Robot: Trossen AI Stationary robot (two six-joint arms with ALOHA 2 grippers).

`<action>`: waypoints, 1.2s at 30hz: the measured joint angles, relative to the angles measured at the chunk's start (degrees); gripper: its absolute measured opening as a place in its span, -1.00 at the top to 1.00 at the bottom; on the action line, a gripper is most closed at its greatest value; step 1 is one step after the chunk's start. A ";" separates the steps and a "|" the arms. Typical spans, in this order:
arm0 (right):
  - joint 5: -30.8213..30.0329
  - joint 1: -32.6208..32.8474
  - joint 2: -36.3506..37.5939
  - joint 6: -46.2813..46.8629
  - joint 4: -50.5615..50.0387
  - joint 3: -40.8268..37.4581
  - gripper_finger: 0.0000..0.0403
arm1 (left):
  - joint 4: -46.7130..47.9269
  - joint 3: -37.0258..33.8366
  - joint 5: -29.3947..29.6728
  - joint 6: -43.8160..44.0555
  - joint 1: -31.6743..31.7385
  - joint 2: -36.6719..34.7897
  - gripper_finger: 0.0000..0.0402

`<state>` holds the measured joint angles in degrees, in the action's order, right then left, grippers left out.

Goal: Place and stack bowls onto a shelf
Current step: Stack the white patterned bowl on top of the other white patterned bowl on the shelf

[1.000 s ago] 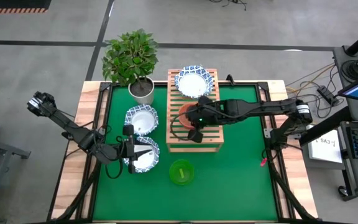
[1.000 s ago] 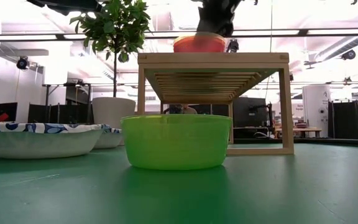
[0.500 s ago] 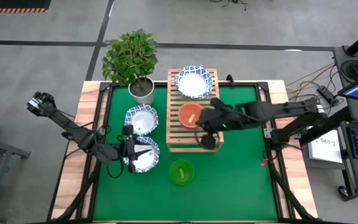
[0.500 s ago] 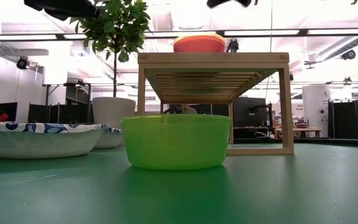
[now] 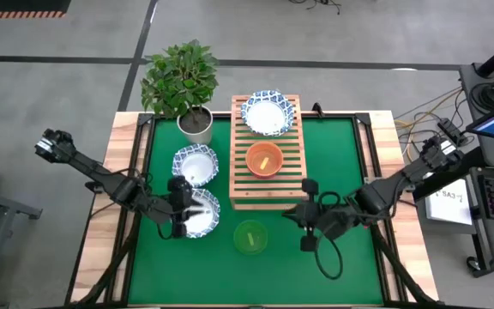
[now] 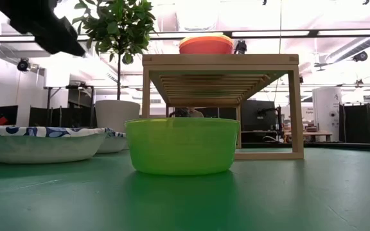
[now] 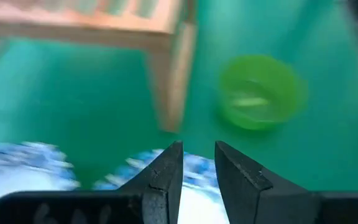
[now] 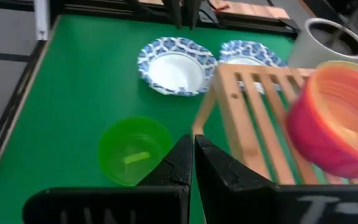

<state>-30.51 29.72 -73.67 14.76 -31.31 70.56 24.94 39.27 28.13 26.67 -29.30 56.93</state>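
Where the right gripper (image 5: 308, 220) hung over the shelf (image 5: 266, 196) a second ago, it is now off the rack, above the mat (image 5: 341, 154) just right of the green bowl (image 5: 250, 237), fingers closed on nothing. Red bowl (image 5: 264, 160) sits mid-shelf, a white bowl (image 5: 268, 112) at the far end. Left gripper (image 5: 178, 209), fingers slightly parted, holds nothing, over the nearer white bowl (image 5: 197, 215); another (image 5: 195, 165) lies beyond it. Open mat right of the shelf. No legible writing.

shelf (image 5: 267, 184): light-wood slatted rack, standing upright
patterned bowls: one (image 5: 268, 112) at shelf's far end; two (image 5: 195, 165) (image 5: 197, 214) upright left of it
red bowl (image 5: 264, 160): mid-shelf
green bowl (image 5: 250, 237): upright, before shelf
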 joint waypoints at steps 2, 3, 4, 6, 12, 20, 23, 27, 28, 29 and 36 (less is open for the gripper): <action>-0.10 0.87 0.15 -1.48 2.46 -1.71 0.96 | -0.44 0.35 -5.12 5.44 0.00 0.00 0.62; -0.15 1.08 0.17 -2.37 3.46 -2.52 0.96 | -0.53 0.44 -7.36 8.58 0.00 -0.02 0.62; -0.16 1.16 0.17 -3.11 4.25 -3.33 0.96 | -0.48 0.45 -10.13 11.38 0.00 -0.02 0.61; -0.17 1.15 0.16 -4.67 6.08 -4.92 0.96 | -0.42 0.45 -14.79 15.44 -0.11 0.28 0.58; -0.61 0.98 0.27 -8.55 10.90 -8.60 0.96 | -0.41 0.49 -18.68 20.14 -1.28 5.25 0.34; -0.65 1.00 0.51 -9.48 10.95 -9.35 0.96 | 8.29 6.42 -18.68 19.15 -2.04 20.11 0.12; -0.69 1.00 0.51 -10.29 10.89 -9.35 0.96 | 14.27 10.95 -18.68 17.05 -2.49 25.68 0.13; -0.71 1.00 0.51 -10.97 10.85 -9.48 0.96 | 19.27 16.09 -18.63 14.66 -2.56 31.60 0.17; -0.71 1.00 0.51 -10.99 10.79 -9.57 0.96 | 20.05 17.02 -18.63 14.26 -2.56 32.74 0.18; -0.70 1.00 0.51 -11.07 10.74 -9.64 0.96 | 20.59 17.64 -18.63 14.12 -2.56 33.76 0.20; -0.69 1.00 0.51 -11.80 10.62 -10.29 0.96 | 21.07 18.22 -19.73 16.46 -2.68 38.31 0.38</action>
<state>-31.20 30.72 -73.17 2.96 -20.69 60.27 46.01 57.49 8.40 43.13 -31.98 95.24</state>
